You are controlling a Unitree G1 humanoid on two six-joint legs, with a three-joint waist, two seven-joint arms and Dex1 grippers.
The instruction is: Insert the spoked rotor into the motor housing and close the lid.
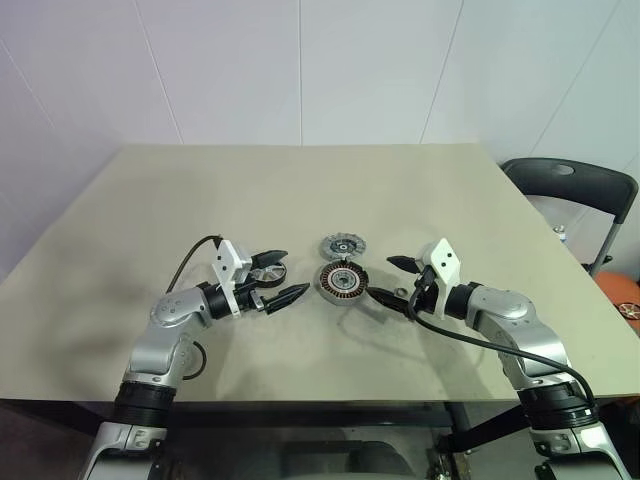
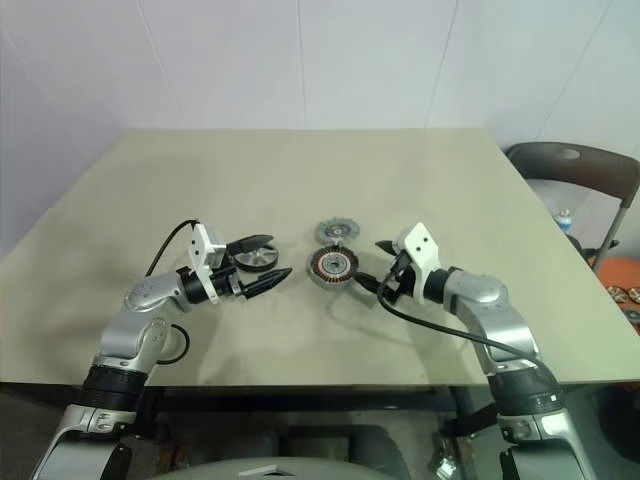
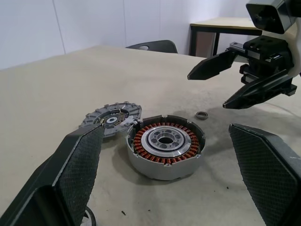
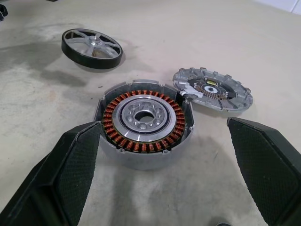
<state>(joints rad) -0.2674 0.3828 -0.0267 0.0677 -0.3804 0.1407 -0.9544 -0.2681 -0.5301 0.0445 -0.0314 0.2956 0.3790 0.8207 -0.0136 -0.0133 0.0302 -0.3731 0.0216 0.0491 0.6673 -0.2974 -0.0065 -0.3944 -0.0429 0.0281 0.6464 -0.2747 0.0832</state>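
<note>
Spoked rotor, a dark-rimmed silvery wheel with a small hub, lies flat on the table by the left gripper, apart from the motor housing. That housing sits face up, copper windings exposed, ready to receive it; its toothed lid rests just behind. Both grippers, the right included, gape empty either side.

The motor housing lay flat on the table, a round grey cup with copper windings around a shiny silver middle with a hole. The spoked rotor lay flat too, at about 9 o'clock from it, apart, a dark-rimmed wheel with silver spokes. The lid, a toothed grey disc, touched the housing at 12 o'clock.
</note>
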